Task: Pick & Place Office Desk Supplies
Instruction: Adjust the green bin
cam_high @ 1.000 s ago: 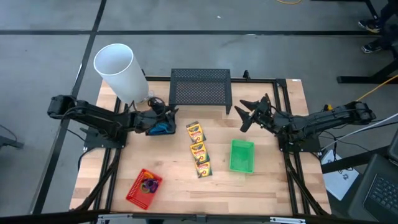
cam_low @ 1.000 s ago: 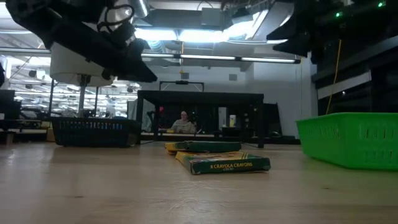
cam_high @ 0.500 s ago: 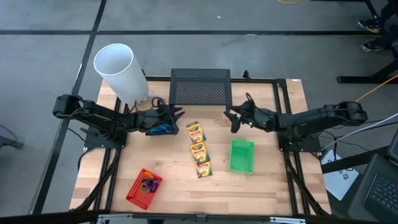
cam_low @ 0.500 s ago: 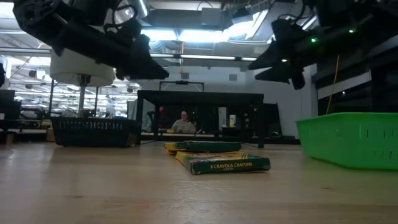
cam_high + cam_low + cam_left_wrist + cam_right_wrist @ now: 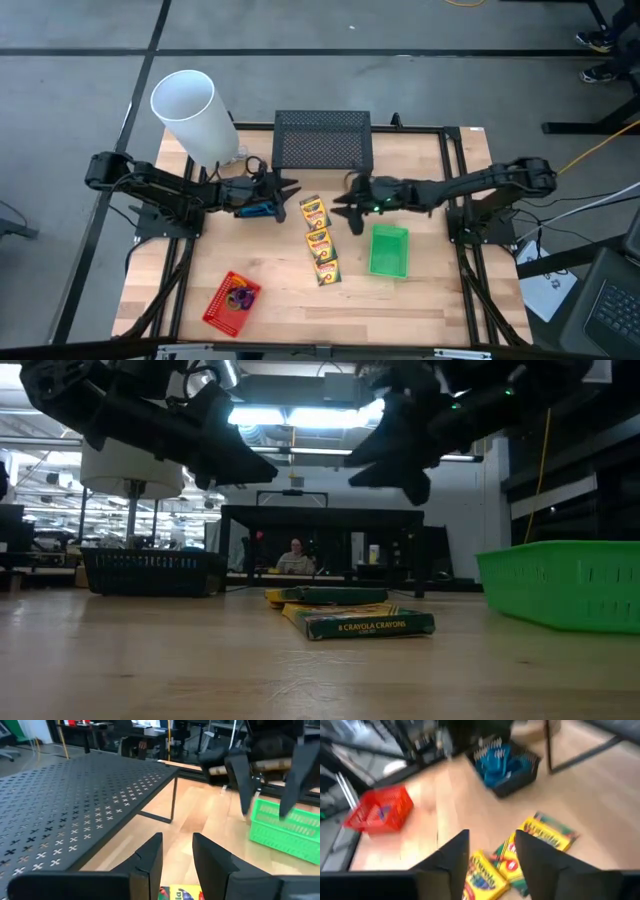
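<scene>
Crayon boxes (image 5: 318, 241): three, mid-table; right gripper (image 5: 345, 203) above them, fingers narrowly parted, empty. Left gripper (image 5: 288, 187): narrowly parted, empty, beside black basket (image 5: 259, 207). Green basket (image 5: 388, 250): right

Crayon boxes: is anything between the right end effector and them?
Nothing visible. The right end effector hangs open in the air beside the crayon boxes, with only bare table between; the green basket sits off to the side.

Both arms are dark, near black, built of slim jointed links with thin black cables looped along them. Each tool, left tool (image 5: 286, 187) and right tool (image 5: 345, 208), ends in two flat, tapered, matte black fingers (image 5: 150, 857). A small green light glows near the right wrist.
</scene>
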`<state>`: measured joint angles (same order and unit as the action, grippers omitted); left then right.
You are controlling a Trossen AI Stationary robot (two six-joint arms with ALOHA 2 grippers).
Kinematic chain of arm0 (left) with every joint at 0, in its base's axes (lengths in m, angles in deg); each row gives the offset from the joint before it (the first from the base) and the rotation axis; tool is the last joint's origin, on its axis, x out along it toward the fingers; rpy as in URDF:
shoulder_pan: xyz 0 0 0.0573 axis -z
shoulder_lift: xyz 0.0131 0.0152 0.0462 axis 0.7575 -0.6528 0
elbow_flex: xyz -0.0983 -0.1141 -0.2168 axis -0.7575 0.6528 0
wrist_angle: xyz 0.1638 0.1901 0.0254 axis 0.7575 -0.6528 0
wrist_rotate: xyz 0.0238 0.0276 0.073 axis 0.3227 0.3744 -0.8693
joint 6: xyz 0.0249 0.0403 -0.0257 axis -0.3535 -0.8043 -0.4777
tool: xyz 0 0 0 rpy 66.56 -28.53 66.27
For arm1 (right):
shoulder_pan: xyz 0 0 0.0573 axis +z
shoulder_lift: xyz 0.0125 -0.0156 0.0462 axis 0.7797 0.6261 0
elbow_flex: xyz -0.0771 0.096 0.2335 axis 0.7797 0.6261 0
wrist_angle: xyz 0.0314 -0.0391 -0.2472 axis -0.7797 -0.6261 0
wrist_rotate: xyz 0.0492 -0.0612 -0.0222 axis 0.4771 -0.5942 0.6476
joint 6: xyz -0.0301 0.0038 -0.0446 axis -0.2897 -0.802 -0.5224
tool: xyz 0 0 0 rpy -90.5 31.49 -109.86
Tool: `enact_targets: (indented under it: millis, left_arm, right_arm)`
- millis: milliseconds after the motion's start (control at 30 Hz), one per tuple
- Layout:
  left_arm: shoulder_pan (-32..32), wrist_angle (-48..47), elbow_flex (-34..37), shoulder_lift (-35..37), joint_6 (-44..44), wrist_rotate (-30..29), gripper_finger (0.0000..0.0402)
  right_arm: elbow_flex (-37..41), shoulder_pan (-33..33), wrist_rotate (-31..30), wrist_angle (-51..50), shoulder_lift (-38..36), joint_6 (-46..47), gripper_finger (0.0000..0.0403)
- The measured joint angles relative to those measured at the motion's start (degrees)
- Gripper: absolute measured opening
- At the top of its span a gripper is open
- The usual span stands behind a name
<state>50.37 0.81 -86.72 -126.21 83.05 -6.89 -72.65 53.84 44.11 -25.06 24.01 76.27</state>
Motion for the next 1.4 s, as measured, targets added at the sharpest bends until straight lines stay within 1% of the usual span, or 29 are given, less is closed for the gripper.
enact_targets:
  millis: [100,233,267,433,533,600,733,933,1267,1400]
  left_arm:
    - [0.0,0.0,0.0,0.0,0.0,1.0,0.0104]
    - [0.0,0.0,0.0,0.0,0.2,1.2,0.0102]
    - [0.0,0.0,0.0,0.0,0.2,1.2,0.0102]
    - [0.0,0.0,0.0,0.0,0.1,1.2,0.0104]
    - [0.0,0.0,0.0,0.0,0.1,1.2,0.0104]
    - [0.0,0.0,0.0,0.0,0.2,2.1,0.0104]
    - [0.0,0.0,0.0,0.0,0.2,4.0,0.0104]
    - [0.0,0.0,0.0,0.0,0.2,4.0,0.0104]
    - [0.0,-0.1,0.0,0.0,0.3,4.0,0.0104]
    - [0.0,-1.0,0.0,0.0,1.5,3.9,0.0104]
  right_arm:
    - [-3.7,2.0,-0.4,-5.3,4.0,0.4,0.0105]
    - [-8.0,4.0,-1.8,-15.8,7.7,3.0,0.0023]
    - [-8.8,4.3,-1.8,-17.9,8.1,3.5,0.0012]
    - [-12.9,5.5,2.0,-31.3,8.4,6.9,0.0009]
    - [-14.8,6.5,3.0,-40.4,8.4,9.5,0.0004]
    - [-15.0,7.3,3.9,-44.2,8.4,11.5,0.0005]
    - [-15.0,8.7,6.6,-46.6,8.4,13.9,0.0003]
    - [-15.0,10.4,9.8,-49.3,8.4,16.5,0.0002]
    - [-15.0,10.7,10.0,-57.3,8.4,18.8,0.0001]
    - [-15.0,10.8,11.1,-61.2,8.4,19.8,0.0001]
